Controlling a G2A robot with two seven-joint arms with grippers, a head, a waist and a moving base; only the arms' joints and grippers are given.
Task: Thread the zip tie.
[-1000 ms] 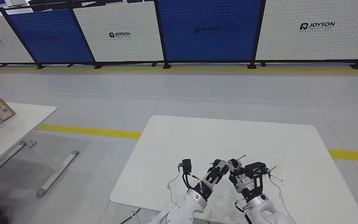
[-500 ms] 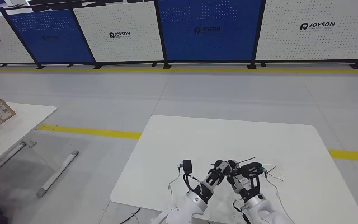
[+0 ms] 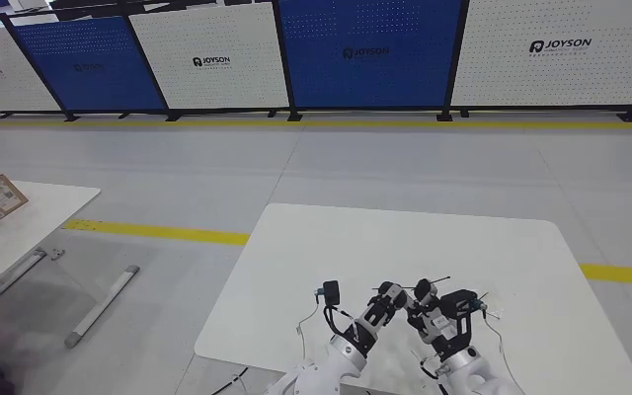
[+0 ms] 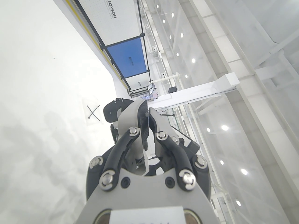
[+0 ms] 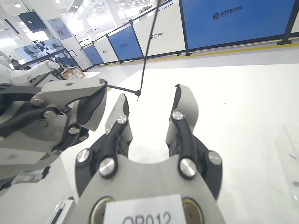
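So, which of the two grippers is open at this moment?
The right gripper: its fingers stand wide apart and grip nothing. The left gripper is the shut one, clamped on the black zip tie.

Bright, even hall light from overhead.
Rows of ceiling lamps [image 4: 225, 127] give white, diffuse light, so the table [image 3: 395, 247] is evenly lit in the top view, and shadows on it are faint and soft-edged. In the left wrist view the table top washes out to near-pure white and the lamps flare as round spots. In the right wrist view the zip tie [image 5: 150, 36] stands as a thin dark line against the bright hall, and screw heads on the right gripper [image 5: 150, 92] glint. Both wrist views bend the fence panels [image 5: 233, 17] toward their edges.
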